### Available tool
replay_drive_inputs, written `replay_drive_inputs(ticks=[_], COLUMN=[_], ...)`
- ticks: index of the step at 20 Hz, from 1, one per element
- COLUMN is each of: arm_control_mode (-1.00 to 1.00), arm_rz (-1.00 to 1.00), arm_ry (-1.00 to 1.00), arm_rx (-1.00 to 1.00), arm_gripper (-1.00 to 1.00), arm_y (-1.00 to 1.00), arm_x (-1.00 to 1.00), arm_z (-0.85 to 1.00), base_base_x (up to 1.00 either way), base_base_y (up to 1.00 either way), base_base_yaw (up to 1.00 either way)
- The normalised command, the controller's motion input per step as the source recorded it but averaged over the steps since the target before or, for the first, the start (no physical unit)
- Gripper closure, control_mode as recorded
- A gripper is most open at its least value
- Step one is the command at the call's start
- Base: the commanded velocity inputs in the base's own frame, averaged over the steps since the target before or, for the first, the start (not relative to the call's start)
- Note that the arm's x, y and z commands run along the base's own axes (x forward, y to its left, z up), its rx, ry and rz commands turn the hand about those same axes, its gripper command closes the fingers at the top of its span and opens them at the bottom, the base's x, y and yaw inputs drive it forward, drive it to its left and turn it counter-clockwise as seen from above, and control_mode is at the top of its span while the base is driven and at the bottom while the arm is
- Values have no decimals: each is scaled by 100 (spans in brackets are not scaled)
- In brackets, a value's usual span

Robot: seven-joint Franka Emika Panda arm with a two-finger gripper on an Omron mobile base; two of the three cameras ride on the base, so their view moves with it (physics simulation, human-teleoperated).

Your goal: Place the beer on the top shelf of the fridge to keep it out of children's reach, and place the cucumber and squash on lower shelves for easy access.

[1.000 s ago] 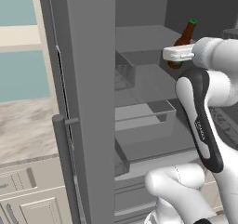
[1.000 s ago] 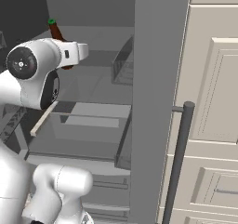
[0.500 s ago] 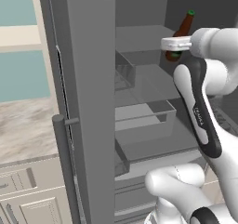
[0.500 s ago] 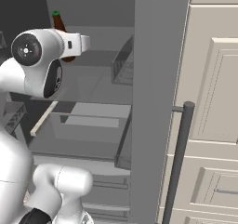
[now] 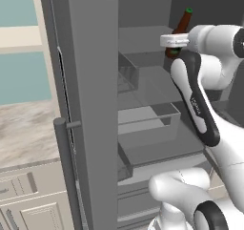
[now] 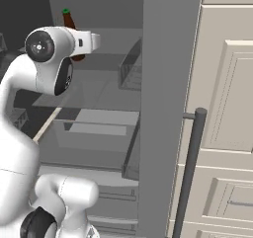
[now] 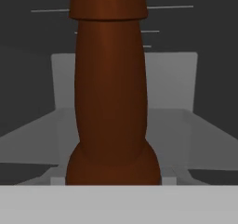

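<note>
my gripper (image 5: 172,41) is clamped on the beer (image 5: 179,31), jaws part closed around the lower body of the bottle, which stands close to upright with its cap topmost. in the hand view the brown glass (image 7: 110,93) sits right in front of the camera. i have it high in front of the open fridge (image 5: 143,14), still short of the top shelf (image 5: 143,39); its base doesn't touch the slab. clear bins sit on the lower shelves (image 5: 147,129) beneath. the fridge door (image 5: 83,105) stands open at left.
</note>
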Motion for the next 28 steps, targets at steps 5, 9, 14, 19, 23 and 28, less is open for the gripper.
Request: replay_drive_inputs(ticks=[5,9,14,19,23,28], arm_control_mode=[-100,-100,-100,-100,-100,-100], arm_rz=[0,0,0,0,0,0], arm_ry=[0,0,0,0,0,0], arm_rx=[0,0,0,0,0,0], arm_gripper=[100,100,100,100,100,100], arm_y=[0,0,0,0,0,0], arm_x=[45,47,46,43,42,40], arm_z=[0,0,-1,-4,-4,-9], base_base_x=[0,0,0,0,0,0], base_base_y=[0,0,0,0,0,0], base_base_yaw=[0,0,0,0,0,0])
